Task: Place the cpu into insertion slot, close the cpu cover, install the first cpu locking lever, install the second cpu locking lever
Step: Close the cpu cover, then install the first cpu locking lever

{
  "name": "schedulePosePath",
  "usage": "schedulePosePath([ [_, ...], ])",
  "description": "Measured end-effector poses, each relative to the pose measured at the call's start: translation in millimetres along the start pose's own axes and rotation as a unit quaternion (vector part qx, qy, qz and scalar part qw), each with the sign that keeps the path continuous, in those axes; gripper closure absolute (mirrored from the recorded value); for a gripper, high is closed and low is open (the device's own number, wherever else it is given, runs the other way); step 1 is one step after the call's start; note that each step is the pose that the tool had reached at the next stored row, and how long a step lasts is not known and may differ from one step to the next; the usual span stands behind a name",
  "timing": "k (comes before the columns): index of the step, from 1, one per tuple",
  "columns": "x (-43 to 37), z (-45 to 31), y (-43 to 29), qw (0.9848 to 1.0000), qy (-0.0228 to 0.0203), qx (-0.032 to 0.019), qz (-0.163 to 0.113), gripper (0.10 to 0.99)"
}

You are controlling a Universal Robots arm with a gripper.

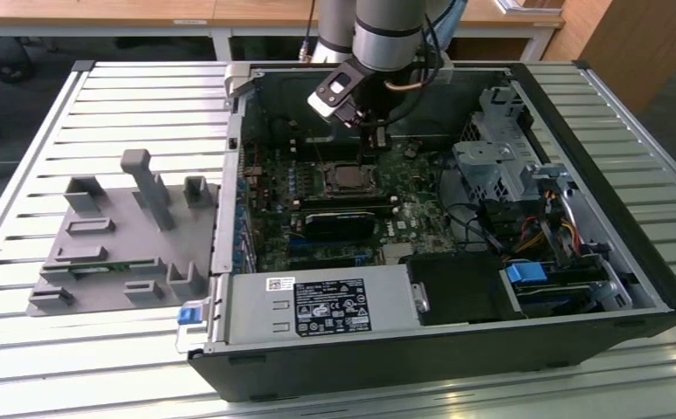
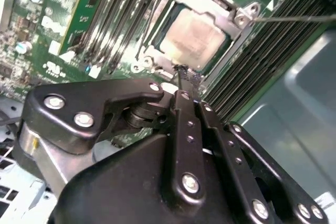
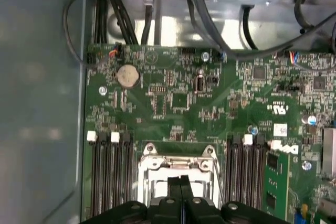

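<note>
The black gripper looms nearest in the second wrist view, fingers pressed together on nothing, tips just beside the silver cpu cover. The cpu, a dull silver-beige square, lies flat in the insertion slot.

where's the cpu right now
The cpu sits in the insertion slot on the green motherboard, between banks of black memory slots; in the second wrist view it lies just beyond the gripper.
</note>
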State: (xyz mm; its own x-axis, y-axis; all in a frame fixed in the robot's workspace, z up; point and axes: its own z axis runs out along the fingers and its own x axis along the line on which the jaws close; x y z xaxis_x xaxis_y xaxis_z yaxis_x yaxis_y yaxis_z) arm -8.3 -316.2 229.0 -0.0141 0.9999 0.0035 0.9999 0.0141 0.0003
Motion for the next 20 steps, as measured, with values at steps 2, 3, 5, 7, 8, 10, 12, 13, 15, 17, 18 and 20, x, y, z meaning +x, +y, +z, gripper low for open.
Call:
schedulePosePath([
  [2,0.0,0.2,-2.2,1.0000,0.0000,0.0000,0.000,0.980],
  [3,0.1,0.3,-3.3,1.0000,0.0001,0.0000,0.000,0.980],
  [5,0.2,0.3,-6.3,1.0000,0.0001,0.0000,0.000,0.980],
  [7,0.2,0.4,-9.2,1.0000,0.0001,-0.0001,0.000,0.980],
  [8,0.2,0.4,-10.8,1.0000,0.0001,0.0000,0.000,0.980],
  [10,0.3,0.4,-12.6,1.0000,0.0001,0.0000,0.000,0.980],
  [12,0.4,0.4,-14.9,1.0000,0.0001,0.0000,0.000,0.980],
  [13,0.4,0.5,-15.8,1.0000,0.0001,0.0000,0.000,0.980],
  [15,0.4,0.5,-17.9,1.0000,0.0001,0.0000,0.000,0.980],
  [17,0.5,0.5,-19.3,1.0000,0.0001,0.0000,0.000,0.980],
  [18,0.5,0.5,-19.9,1.0000,0.0001,0.0000,0.000,0.980],
  [20,0.5,0.5,-20.7,1.0000,0.0001,0.0000,0.000,0.980],
])
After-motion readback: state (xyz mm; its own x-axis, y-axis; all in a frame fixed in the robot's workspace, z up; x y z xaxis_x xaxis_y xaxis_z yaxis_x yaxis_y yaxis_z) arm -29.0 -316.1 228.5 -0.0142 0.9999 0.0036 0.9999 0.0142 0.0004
